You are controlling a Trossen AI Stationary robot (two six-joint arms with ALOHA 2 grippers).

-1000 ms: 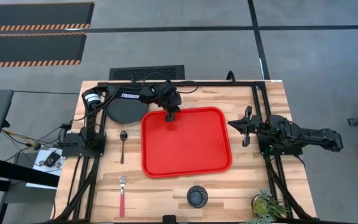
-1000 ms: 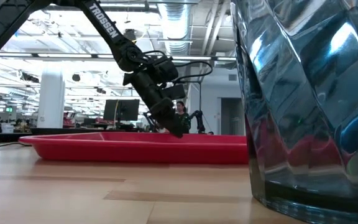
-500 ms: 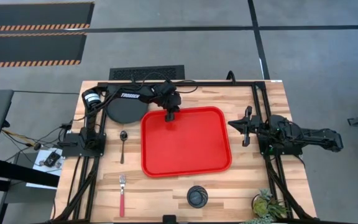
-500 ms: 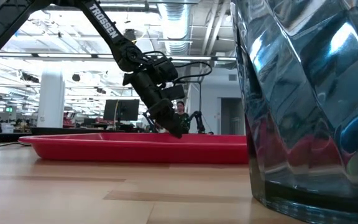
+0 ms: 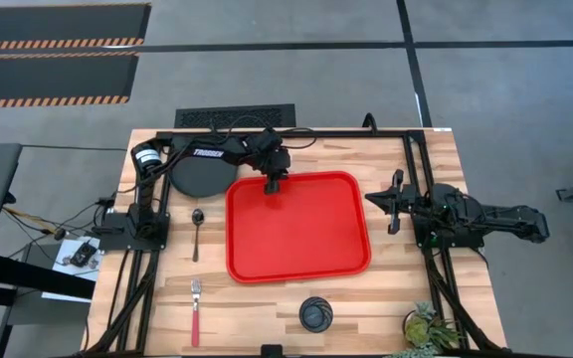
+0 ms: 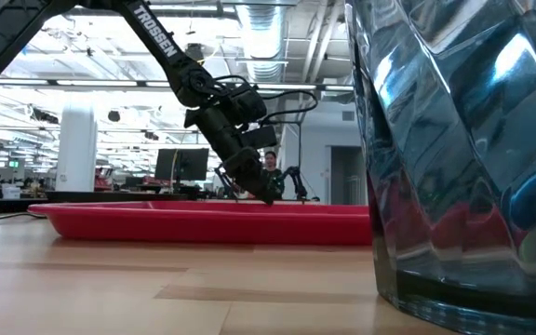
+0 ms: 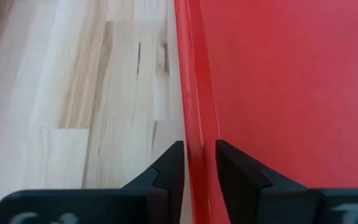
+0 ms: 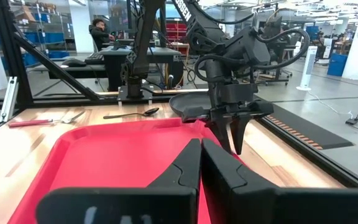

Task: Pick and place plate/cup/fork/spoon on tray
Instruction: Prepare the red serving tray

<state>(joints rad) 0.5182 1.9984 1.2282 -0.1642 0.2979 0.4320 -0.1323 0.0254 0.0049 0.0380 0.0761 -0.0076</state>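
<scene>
The smooth red plastic tray (image 5: 299, 227), a round-cornered rectangle, lay mid-frame on the wooden worktop (image 5: 403, 298), long axis left-right. The left gripper (image 5: 272, 185) straddled the tray's raised upper rim, fingers (image 7: 168, 169) slightly parted either side. The right gripper (image 5: 390, 202), at frame right, was nearly closed and empty.

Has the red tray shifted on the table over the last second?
No. In the high view the tray keeps the same gap to the plate and the spoon; the left gripper stays at its far rim.
</scene>
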